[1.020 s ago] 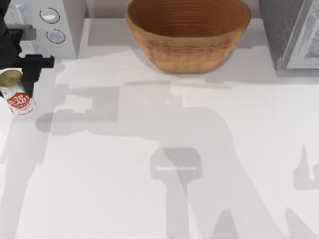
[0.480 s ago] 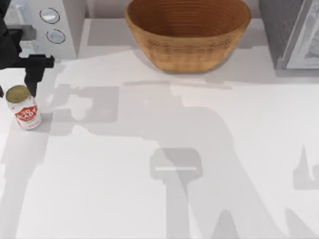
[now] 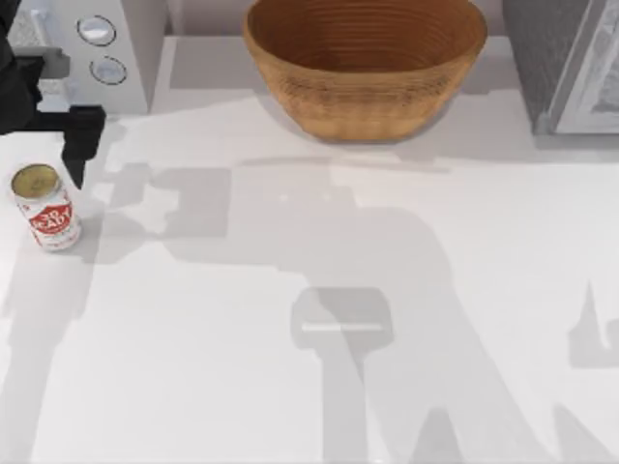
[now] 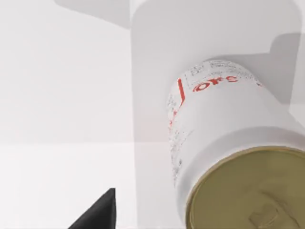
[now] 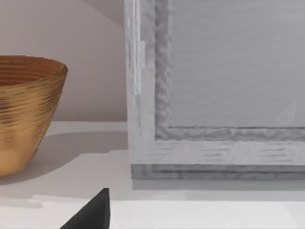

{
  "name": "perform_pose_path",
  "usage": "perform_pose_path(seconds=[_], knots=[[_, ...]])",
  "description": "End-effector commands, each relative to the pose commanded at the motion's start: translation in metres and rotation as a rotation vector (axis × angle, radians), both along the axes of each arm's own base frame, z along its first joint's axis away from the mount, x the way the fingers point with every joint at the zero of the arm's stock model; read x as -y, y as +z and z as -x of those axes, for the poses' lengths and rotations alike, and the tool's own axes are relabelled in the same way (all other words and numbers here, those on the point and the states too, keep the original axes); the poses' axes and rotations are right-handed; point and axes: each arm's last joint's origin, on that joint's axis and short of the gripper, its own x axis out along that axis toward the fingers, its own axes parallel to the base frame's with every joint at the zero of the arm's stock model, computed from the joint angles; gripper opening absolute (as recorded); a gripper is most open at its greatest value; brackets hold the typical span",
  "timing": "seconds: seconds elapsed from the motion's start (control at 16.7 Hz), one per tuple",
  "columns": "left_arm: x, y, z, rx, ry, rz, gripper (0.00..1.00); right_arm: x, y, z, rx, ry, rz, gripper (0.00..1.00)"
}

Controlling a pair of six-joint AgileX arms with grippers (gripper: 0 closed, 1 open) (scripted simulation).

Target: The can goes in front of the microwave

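Observation:
The can [image 3: 44, 208], white with red lettering and a dull gold top, stands upright on the table at the far left, just in front of the microwave [image 3: 131, 53] with its two round dials. My left gripper [image 3: 37, 145] hovers open above and slightly behind the can, one black finger [image 3: 81, 140] beside it and apart from it. The left wrist view looks down on the can [image 4: 224, 157] with one fingertip [image 4: 97, 217] off to its side. My right gripper [image 5: 152, 225] is parked at the right, open and holding nothing.
A large woven basket [image 3: 363, 63] sits at the back centre. At the back right stands a darker grey box with a white-framed door [image 3: 566, 63], which the right wrist view faces close up [image 5: 214, 95].
The left gripper let go of the can and its fingers spread wider. The can settled upright on the table, slightly right of where it was held.

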Motion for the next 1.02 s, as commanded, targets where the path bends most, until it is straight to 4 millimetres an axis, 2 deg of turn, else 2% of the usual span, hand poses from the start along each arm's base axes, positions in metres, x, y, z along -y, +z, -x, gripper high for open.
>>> perform_pose_path(seconds=[0.24,1.02], knots=[[0.001,0.002,-0.001,-0.003,-0.001,0.0,1.0,0.0,0.0,0.0,0.0,0.0,0.0,1.0],[0.001,0.04,0.0,0.0,-0.001,0.0,1.0,0.0,0.0,0.0,0.0,0.0,0.0,1.0]])
